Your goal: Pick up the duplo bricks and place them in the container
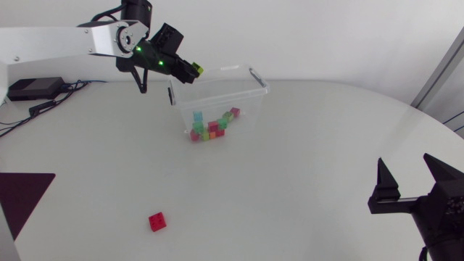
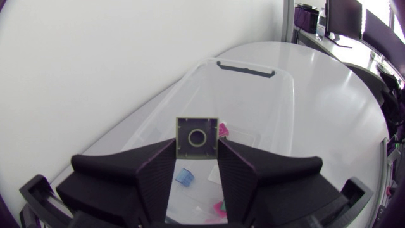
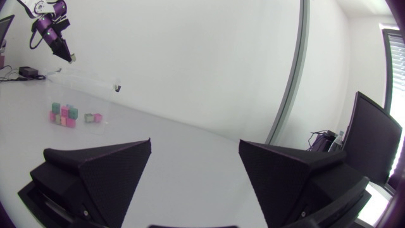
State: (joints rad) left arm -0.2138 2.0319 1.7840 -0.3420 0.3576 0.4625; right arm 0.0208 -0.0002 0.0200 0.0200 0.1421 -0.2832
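Clear plastic walls of the container (image 1: pixel 254 93) frame a heap of coloured bricks (image 1: pixel 212 127) at the far middle of the table (image 1: pixel 304 188) — and your left gripper (image 1: pixel 190 69) hangs above the container's left end, clenched on a yellow-green brick (image 1: pixel 197 70). In the left wrist view that brick (image 2: pixel 197 136) sits pinched from both sides between the black fingers (image 2: pixel 158 177). Its hollow underside, with one round tube, faces the camera. The container (image 2: pixel 278 95) lies open beneath it, a blue brick (image 2: pixel 183 177) on its floor. One red brick (image 1: pixel 157 221) lies alone on the near part of the table, well apart from the container and from both arms. Your right gripper (image 1: pixel 410 181) hovers near the table's right edge — fingers spread wide, nothing between them. Its wrist view looks across the tabletop to the distant coloured bricks (image 3: pixel 66 114) and your left arm (image 3: pixel 54 35).
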